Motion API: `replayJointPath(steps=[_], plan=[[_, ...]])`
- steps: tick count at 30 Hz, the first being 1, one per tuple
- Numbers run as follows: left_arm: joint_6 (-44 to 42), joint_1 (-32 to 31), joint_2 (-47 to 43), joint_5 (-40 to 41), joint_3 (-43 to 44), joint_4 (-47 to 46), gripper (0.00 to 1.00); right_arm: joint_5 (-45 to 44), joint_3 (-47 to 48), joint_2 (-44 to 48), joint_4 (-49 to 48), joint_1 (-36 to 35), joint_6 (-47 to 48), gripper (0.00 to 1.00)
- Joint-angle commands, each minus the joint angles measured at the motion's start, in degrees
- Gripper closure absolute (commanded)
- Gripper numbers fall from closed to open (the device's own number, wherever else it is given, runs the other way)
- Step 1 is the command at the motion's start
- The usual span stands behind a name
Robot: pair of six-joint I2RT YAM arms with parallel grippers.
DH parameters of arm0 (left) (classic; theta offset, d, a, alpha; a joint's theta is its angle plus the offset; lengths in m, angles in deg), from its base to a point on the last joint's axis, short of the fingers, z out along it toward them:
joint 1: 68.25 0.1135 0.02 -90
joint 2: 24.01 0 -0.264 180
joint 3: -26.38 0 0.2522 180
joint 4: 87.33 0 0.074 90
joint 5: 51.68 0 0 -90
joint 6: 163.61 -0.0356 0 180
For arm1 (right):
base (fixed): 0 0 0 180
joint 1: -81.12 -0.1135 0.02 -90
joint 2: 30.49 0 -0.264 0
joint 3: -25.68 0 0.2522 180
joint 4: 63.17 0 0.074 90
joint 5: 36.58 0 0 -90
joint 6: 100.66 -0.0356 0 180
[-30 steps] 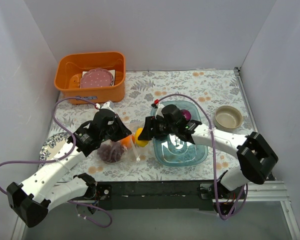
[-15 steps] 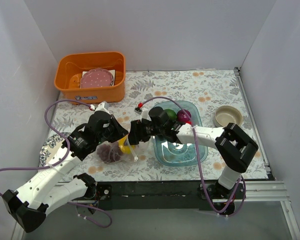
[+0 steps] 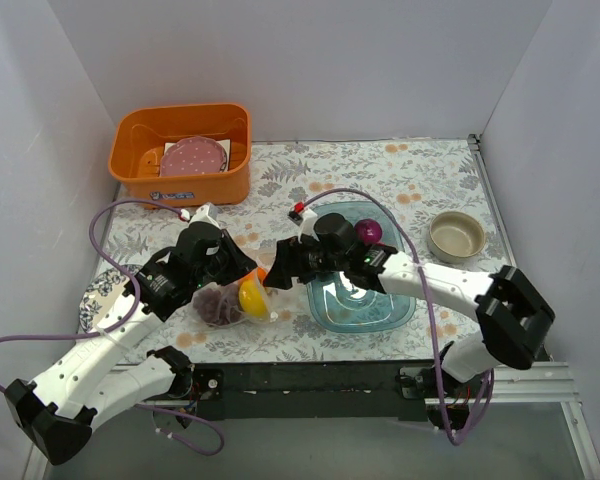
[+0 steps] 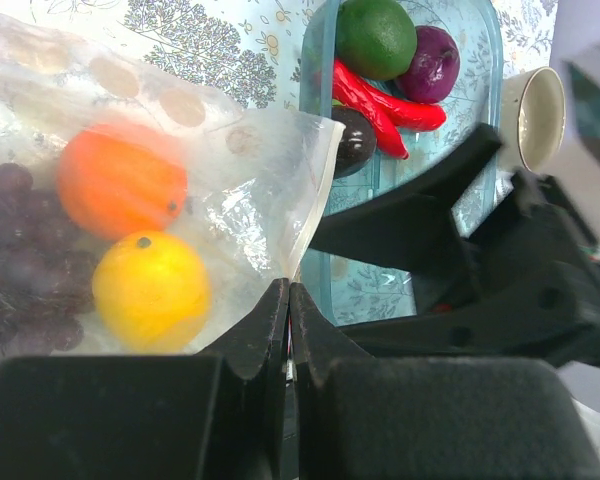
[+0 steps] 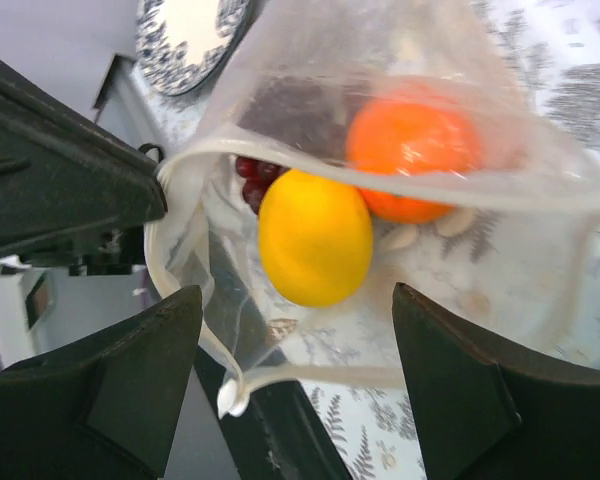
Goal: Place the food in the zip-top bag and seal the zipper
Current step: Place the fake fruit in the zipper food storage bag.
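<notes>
**On the bench, front left: bag held open, part-filled**

Bag (image 4: 250, 190): clear crinkly plastic, lying on the flowered bench (image 3: 380, 170) between the two arms, mouth turned toward the right arm.

Zipper strip (image 5: 540, 195): a pale band along the mouth edge, unsealed, with the mouth gaping.

Contents of the bag: lemon (image 5: 315, 237) nearest the mouth; orange (image 5: 412, 150) touching it, just behind; grapes (image 4: 20, 250), dark red, deepest in.

Left pincer (image 4: 288, 295): jaws pressed together on the bag's edge at the mouth, pinching the plastic.

Right pincer (image 5: 295, 298): jaws spread wide in front of the mouth, holding nothing. The lemon sits between them in the wrist view, and neither finger touches it.

Tray (image 3: 400, 310): translucent blue, just right of the bag. It holds a green fruit (image 4: 377, 37), a purple piece (image 4: 429, 63), a red chili (image 4: 380, 105) and a dark piece (image 4: 353, 140), all grouped at one end.

Other items: beige bowl (image 3: 456, 236) at far right; orange basket (image 3: 185, 185) at back left, with a pink dotted plate (image 3: 192, 157) inside; patterned plate (image 3: 105, 290) at the left edge, partly under the left arm.
</notes>
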Motion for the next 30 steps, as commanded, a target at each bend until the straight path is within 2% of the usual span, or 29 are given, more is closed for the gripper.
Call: replayJointPath(steps=[1, 3, 9, 13, 17, 18, 22, 30], plan=[[0.1, -0.1, -0.5, 0.9, 0.0, 0.0, 1.0, -14.3, -0.6, 8.1, 9.9, 0.0, 3.8, 0.15], [0.0, -0.2, -0.3, 0.7, 0.0, -0.2, 1.0, -21.0, -0.2, 10.1, 15.9, 0.1, 4.7, 0.15], [0.1, -0.2, 0.2, 0.0, -0.1, -1.2, 1.0, -33.3, 1.9, 11.2, 27.1, 1.0, 6.0, 0.11], [-0.1, -0.2, 0.2, 0.0, -0.1, -0.8, 1.0, -33.7, 1.9, 10.3, 29.6, 3.0, 7.6, 0.1], [-0.1, -0.1, 0.0, 0.0, 0.1, -0.1, 1.0, -39.1, 8.0, 7.5, 41.0, 5.1, 6.5, 0.09], [0.0, -0.1, -0.3, 0.1, -0.2, 0.0, 1.0, -39.5, 9.3, 7.0, 41.3, 5.5, 6.7, 0.09], [0.4, -0.1, -0.9, 0.0, -0.9, -0.3, 1.0, -33.1, 8.5, 6.8, 38.3, 9.9, 6.7, 0.09], [0.2, -0.2, -0.4, -0.1, -0.4, -0.4, 1.0, -23.4, 8.6, 2.0, 33.9, 13.2, 5.2, 0.1]])
